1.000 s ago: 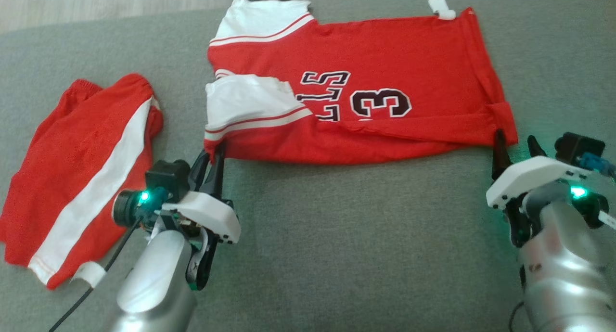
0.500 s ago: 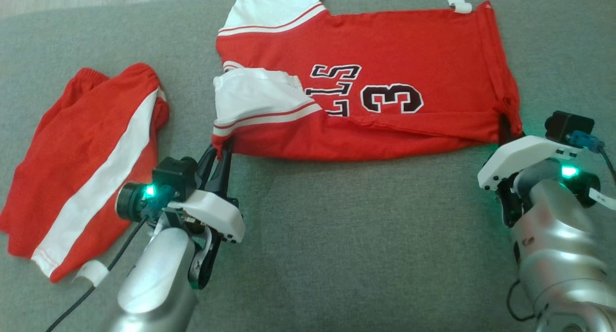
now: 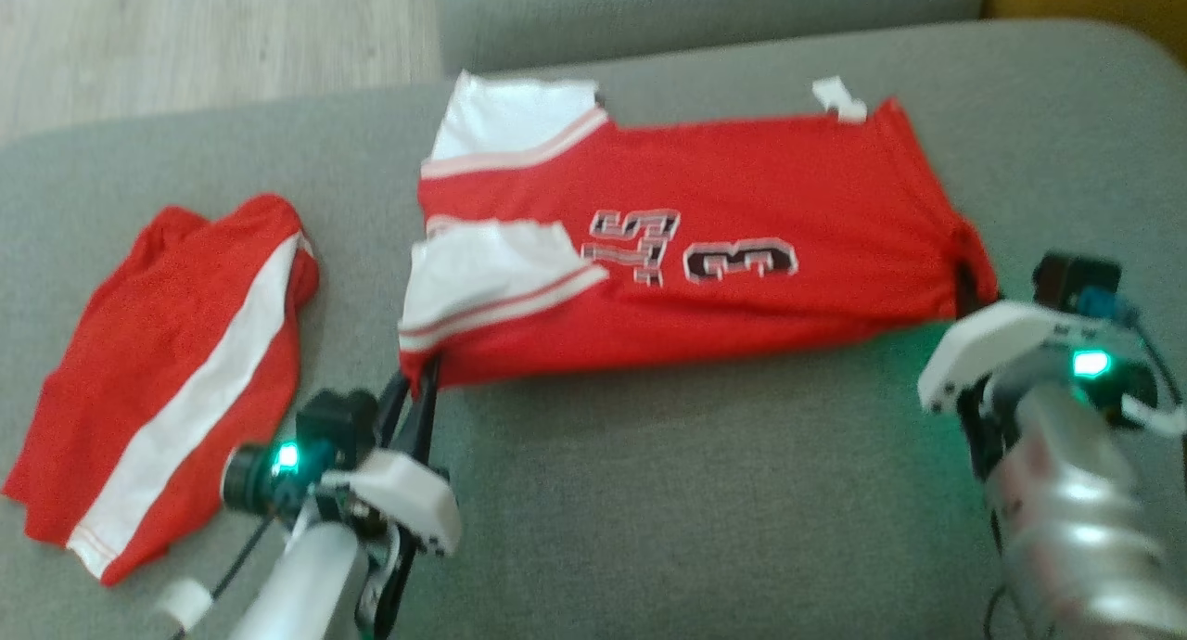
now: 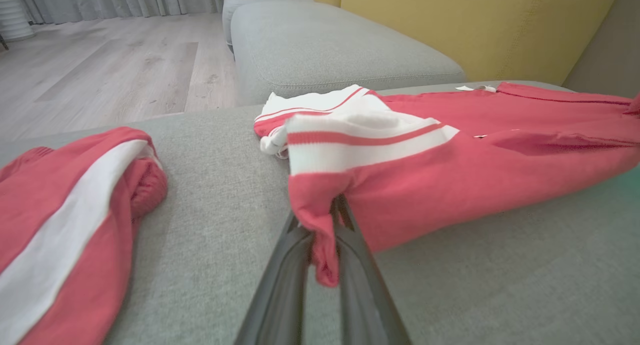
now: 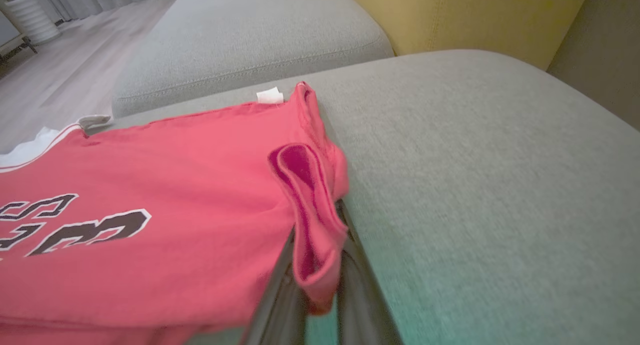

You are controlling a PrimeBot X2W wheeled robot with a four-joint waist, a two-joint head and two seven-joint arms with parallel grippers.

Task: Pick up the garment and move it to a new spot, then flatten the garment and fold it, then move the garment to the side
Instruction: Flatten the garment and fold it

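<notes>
Red jersey (image 3: pixel 742 213) on grey cushion (image 3: pixel 649 492), far half. Long axis across cushion: white sleeves toward cushion's left end, hem toward right end. Left gripper (image 4: pixel 324 225) closed on near sleeve-side corner. Right gripper (image 5: pixel 320 235) closed on near hem corner.

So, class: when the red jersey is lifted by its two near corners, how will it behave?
Probably floppy: the jersey bunches and droops where the left tool and right tool pinch its corners. Likely to sag between them. Looks thin, so probably light.
</notes>
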